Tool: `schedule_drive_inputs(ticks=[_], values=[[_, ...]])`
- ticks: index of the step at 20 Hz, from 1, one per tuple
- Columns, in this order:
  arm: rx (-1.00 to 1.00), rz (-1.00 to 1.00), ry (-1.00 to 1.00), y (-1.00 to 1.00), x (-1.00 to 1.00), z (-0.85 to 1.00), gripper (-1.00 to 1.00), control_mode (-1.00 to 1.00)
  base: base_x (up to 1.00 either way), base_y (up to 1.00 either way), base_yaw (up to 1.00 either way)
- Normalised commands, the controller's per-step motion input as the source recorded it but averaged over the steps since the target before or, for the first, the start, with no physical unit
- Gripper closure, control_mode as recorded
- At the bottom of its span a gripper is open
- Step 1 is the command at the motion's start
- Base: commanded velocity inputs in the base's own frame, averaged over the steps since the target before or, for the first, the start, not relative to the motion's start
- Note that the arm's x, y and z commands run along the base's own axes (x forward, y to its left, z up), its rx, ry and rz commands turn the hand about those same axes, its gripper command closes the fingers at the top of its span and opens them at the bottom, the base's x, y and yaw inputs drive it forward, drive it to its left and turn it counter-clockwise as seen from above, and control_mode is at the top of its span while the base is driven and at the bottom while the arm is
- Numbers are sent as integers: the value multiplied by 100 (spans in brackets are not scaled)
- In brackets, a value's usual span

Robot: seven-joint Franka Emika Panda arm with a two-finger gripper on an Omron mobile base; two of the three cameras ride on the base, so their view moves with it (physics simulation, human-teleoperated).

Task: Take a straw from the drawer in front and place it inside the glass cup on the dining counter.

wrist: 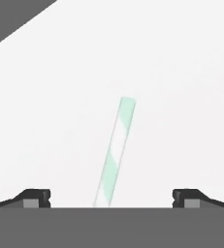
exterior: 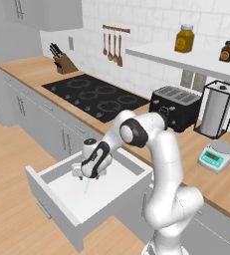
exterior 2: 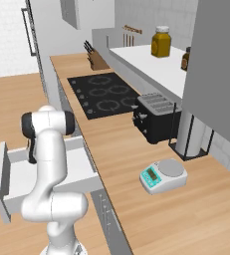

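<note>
The straw [wrist: 117, 150], green-and-white striped, lies flat on the open drawer [exterior: 61, 174] floor right below and between the wide-spread fingers of the end effector [wrist: 111, 197], looking feather-light, slim and likely to roll, so pinch gently across its middle.

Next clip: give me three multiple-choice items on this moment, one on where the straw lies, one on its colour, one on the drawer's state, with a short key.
1. Where does the straw lie?
A. on the white floor of the drawer
B. on the hob
C. on the scale

2. What colours is the straw in the hand view?
A. plain black
B. pale green and white stripes
C. red

3. What state is the drawer in?
A. shut
B. pulled open
C. taken out and lying on the floor

Key: 1 A, it rests on the white inside below the gripper; 2 B, the bands show in the hand view; 3 B, its white inside is exposed in front of the cabinets.
</note>
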Motion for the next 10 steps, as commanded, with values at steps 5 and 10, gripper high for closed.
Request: schedule_drive_inputs(ticks=[5,10], values=[[0,-7,0,0,28,-20,-100,-100,0,0,0],[0,-5,0,0,24,-28,-100,-100,0,0,0]])
